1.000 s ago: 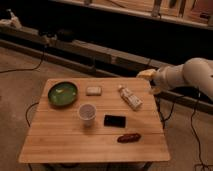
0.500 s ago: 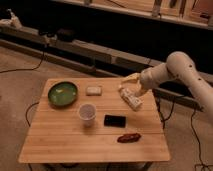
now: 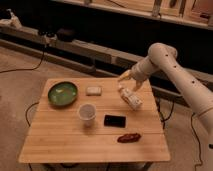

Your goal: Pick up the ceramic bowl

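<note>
The ceramic bowl [image 3: 63,93], wide, shallow and green inside with a darker rim, sits on the wooden table [image 3: 60,140] at its far left. My gripper [image 3: 126,77] hangs at the end of the white arm [image 3: 170,67] over the table's far edge, right of the middle. It is well to the right of the bowl and apart from it. It stands open with nothing in it. It hovers well above a white bottle [image 3: 130,97] that lies on its side.
A small pale cup [image 3: 87,113] stands in front of the bowl to its right. A white block [image 3: 93,90] lies between bowl and bottle. A flat black item [image 3: 115,120] and a reddish-brown item [image 3: 129,137] lie nearer the front. Cables trail on the floor.
The arm has swung leftward from beyond the table's right side, and the gripper now hangs over the far edge above the bottle. The bowl and other items have not moved.
</note>
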Available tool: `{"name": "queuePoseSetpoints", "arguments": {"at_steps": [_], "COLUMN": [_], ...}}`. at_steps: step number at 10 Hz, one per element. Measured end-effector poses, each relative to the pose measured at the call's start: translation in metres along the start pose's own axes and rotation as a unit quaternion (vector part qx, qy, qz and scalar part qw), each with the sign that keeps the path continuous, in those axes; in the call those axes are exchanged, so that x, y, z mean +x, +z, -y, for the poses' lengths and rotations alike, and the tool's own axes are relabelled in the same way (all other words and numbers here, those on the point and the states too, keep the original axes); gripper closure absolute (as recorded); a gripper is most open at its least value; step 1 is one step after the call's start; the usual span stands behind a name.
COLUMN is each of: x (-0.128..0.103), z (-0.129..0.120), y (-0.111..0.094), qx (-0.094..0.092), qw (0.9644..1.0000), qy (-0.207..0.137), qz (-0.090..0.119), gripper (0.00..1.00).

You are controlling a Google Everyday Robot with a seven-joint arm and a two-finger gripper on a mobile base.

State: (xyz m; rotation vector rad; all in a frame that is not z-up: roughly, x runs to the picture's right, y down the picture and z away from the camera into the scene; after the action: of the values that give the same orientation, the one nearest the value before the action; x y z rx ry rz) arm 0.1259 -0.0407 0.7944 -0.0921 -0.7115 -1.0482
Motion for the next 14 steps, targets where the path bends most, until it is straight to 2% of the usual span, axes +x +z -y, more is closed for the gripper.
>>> {"name": "queuePoseSetpoints", "arguments": {"at_steps": [1, 2, 3, 4, 7, 9, 10, 11, 12, 13, 14], "x": [0.007, 0.011, 0.010, 0.008, 0.003, 0.005, 0.009, 0.013, 0.012, 0.007, 0.001], "z": [0.021, 0.047, 0.065, 0.071, 0.075, 0.083, 0.090, 0.101, 0.117, 0.134, 0.143], "y": [0.001, 0.000, 0.004, 0.011, 0.042, 0.065, 0.076, 0.082, 0.086, 0.087, 0.088], "qx": [0.028, 0.071, 0.102, 0.113, 0.110, 0.110, 0.116, 0.130, 0.154, 0.181, 0.196], "qw": [0.9995, 0.9971, 0.9941, 0.9926, 0.9918, 0.9909, 0.9898, 0.9875, 0.9830, 0.9770, 0.9737], "qy": [-0.011, -0.024, -0.037, -0.044, -0.061, -0.077, -0.083, -0.088, -0.096, -0.102, -0.104], "qz": [-0.009, -0.013, -0.008, -0.001, 0.020, 0.017, 0.004, -0.013, -0.031, -0.046, -0.049], "gripper": [0.35, 0.35, 0.35, 0.35, 0.35, 0.35, 0.35, 0.35, 0.35, 0.35, 0.35]}}
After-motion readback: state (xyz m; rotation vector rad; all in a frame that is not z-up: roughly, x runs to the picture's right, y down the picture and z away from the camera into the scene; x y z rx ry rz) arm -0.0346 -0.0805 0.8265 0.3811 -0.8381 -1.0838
